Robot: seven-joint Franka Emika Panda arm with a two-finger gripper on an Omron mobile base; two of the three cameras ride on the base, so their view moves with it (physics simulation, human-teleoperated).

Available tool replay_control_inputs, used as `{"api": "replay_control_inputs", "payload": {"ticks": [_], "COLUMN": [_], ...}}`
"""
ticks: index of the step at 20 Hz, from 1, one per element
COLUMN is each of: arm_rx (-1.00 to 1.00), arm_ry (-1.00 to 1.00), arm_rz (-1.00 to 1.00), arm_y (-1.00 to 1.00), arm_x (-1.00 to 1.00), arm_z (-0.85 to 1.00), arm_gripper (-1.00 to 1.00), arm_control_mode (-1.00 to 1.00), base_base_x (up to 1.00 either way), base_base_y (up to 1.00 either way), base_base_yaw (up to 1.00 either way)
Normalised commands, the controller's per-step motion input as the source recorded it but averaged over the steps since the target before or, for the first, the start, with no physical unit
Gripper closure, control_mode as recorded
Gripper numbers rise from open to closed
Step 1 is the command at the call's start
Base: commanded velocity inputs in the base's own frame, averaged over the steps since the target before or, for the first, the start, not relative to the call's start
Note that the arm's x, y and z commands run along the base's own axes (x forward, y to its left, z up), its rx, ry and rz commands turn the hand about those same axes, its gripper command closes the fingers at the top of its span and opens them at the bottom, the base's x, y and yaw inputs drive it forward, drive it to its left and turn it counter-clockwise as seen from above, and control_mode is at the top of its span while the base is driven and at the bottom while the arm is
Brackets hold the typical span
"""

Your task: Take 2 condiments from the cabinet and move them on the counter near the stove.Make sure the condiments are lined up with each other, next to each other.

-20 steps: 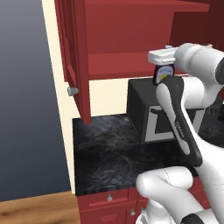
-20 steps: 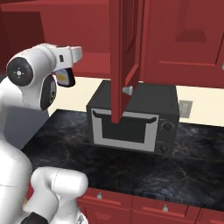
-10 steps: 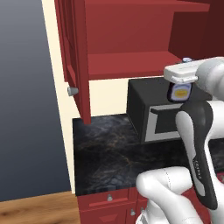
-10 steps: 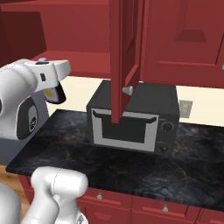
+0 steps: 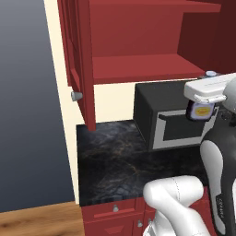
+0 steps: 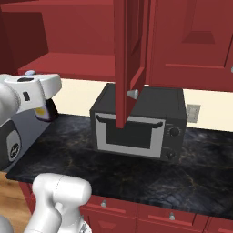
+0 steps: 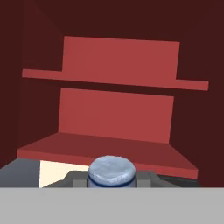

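A: Hand view is showing the pale bluish cap of the purple bottle (image 7: 110, 171) sitting right between the finger tips, so the claw (image 7: 110, 183) is clamped narrow on it, with the cabinet (image 7: 118, 113) straight ahead of it and its red shelf (image 7: 105, 151) just beyond and a little above the cap.

B: Agreed. In the left base view the claw (image 5: 201, 112) is pointing level, forward from the white hand, and the bottle (image 5: 201, 111), yellow label facing us, is gripped in it, clear of the shelf (image 5: 147, 69) and well above the bench (image 5: 115, 161). The microwave (image 5: 170, 115) is sitting behind and below the claw.

A: From the right base view the bottle (image 6: 45, 111) is peeking out beneath the hand, over the near left end of the bench (image 6: 136, 168), with the open cabinet door (image 6: 129, 59) off to the claw's far side.

B: So how far along are we judging this?

A: I'm reading it as early to middle. One condiment is out of the cabinet and riding in the claw, but it is not yet set down. I'm not seeing the stove or the brown shaker from here, so I can't tell whether the shaker is already placed.

B: Then what is left, at least, is carrying this bottle to the bench by the stove and lining it up beside the other one.
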Motion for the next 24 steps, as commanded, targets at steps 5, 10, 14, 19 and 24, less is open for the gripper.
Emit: {"api": "replay_control_inputs", "payload": {"ticks": [5,10,14,19,24], "arm_rx": [0.00,0.00,-0.02,0.00,0.00], "arm_ry": [0.00,0.00,0.03,0.00,0.00], "arm_rz": [0.00,0.00,0.00,0.00,0.00], "arm_y": [-0.01,0.00,0.00,0.00,0.00], "arm_x": [-0.38,-0.02,0.00,0.00,0.00], "arm_z": [-0.05,0.00,-0.04,0.00,0.00], "arm_gripper": [1.00,1.00,1.00,1.00,1.00], "arm_control_mode": [-1.00,-1.00,-1.00,1.00,1.00], "base_base_x": [0.00,0.00,0.00,-0.05,-0.22], "base_base_y": [0.00,0.00,0.00,0.01,0.02], "base_base_yaw": [0.00,0.00,0.00,0.06,0.36]}}
